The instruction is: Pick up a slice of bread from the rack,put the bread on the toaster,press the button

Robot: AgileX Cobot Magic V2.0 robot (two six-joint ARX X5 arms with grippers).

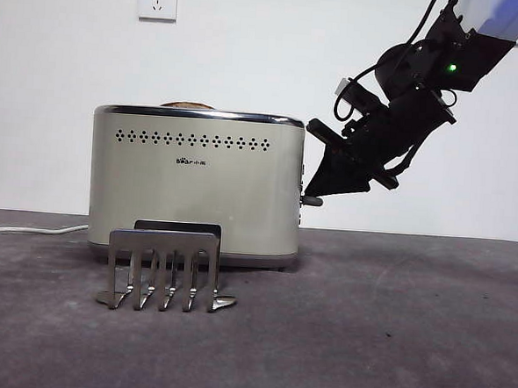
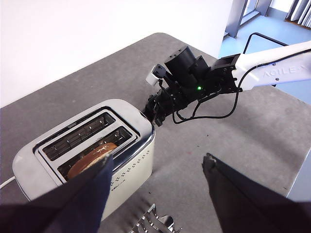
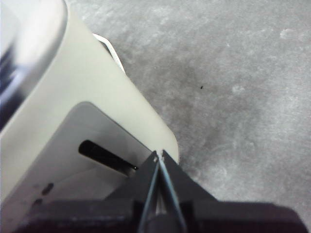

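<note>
Nearest the front camera: the rack (image 1: pixel 165 267), empty, prongs down on the grey table (image 1: pixel 391 343), just in front of the toaster (image 1: pixel 195 181) and much lower than it. Clear table all round the rack, in front and to either side.

Behind it: the toaster, cream-white, chrome rim along the top edge, row of dark holes and a small logo on the near face. Two slots seen from the left wrist view; the slice of bread (image 2: pixel 92 155) sunk in the slot nearer the holed face, only its brown rounded crust above the rim (image 1: pixel 187 105). Other slot empty. White cord (image 1: pixel 28 229) trailing off the toaster's far side along the table.

Right gripper (image 1: pixel 316 190) down from the upper corner at a slant, jaws pressed together to a single point, tip at the toaster's end wall right by the grey side lever (image 1: pixel 311 200); contact with the lever hard to confirm. Dark vertical slot of the lever panel (image 3: pixel 104 155) just beyond the closed tips.

Left gripper (image 2: pixel 158 182) high above the toaster and rack, jaws spread wide, holding nothing. Broad stretch of bare table beyond the toaster's lever end, out to the table edge.
</note>
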